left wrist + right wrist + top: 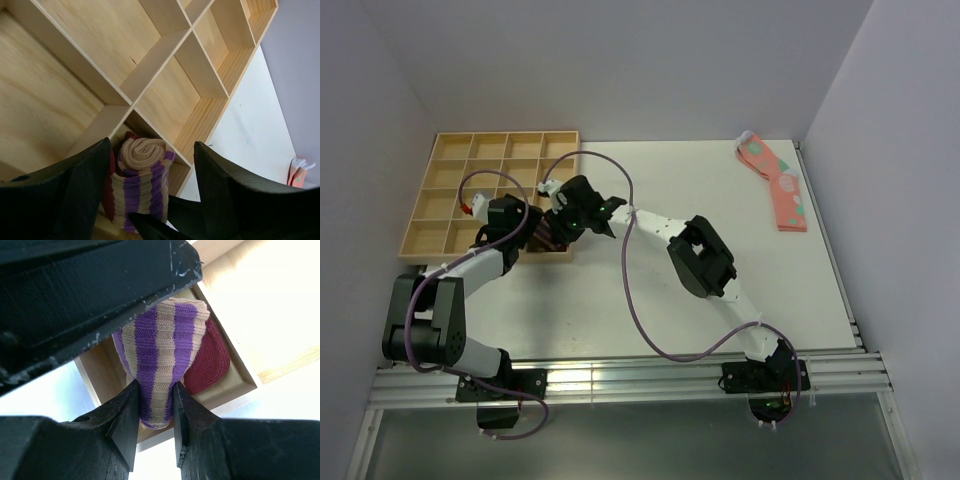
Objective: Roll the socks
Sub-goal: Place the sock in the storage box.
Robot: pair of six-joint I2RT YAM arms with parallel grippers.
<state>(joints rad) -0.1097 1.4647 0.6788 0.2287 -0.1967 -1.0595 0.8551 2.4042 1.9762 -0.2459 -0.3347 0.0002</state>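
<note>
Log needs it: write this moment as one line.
right gripper: shut on striped sock, in tray cell | left gripper: open | pink socks: flat

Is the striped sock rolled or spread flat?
Rolled. The left wrist view shows the sock with a coiled end. It sits in a tray compartment, pinched by the right gripper.

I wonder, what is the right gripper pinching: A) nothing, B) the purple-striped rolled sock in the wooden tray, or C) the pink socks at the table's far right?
B: the right wrist view shows the right gripper closed on the purple-striped rolled sock in the wooden tray.
</note>
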